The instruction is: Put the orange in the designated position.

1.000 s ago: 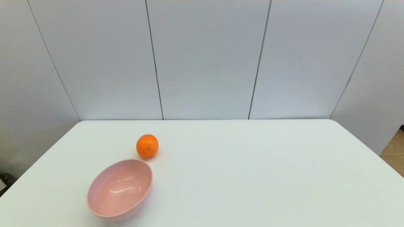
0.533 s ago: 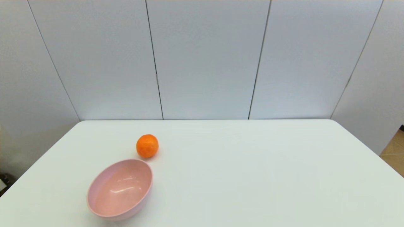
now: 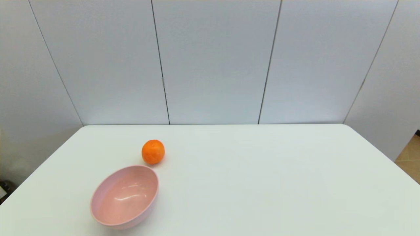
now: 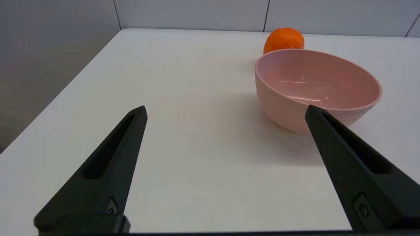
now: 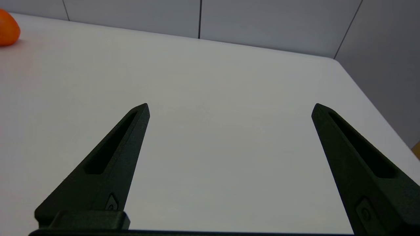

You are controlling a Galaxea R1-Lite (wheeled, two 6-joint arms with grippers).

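Observation:
The orange point(image 3: 153, 151) rests on the white table point(image 3: 262, 183), left of centre, just behind the empty pink bowl point(image 3: 108, 214). In the left wrist view the orange point(image 4: 284, 39) peeks over the far rim of the bowl point(image 4: 282, 111). My left gripper point(image 4: 226, 111) stands open, low over the table's near left part, short of the bowl, holding nothing. My right gripper point(image 5: 230, 108) is open too, over the table's right part, with the orange point(image 5: 8, 31) far off at that view's edge. Neither arm shows in the head view.
Grey wall panels point(image 3: 213, 62) stand behind the table. The table's left edge point(image 4: 59, 98) runs close to my left gripper, and its right corner point(image 5: 334, 60) lies beyond my right gripper.

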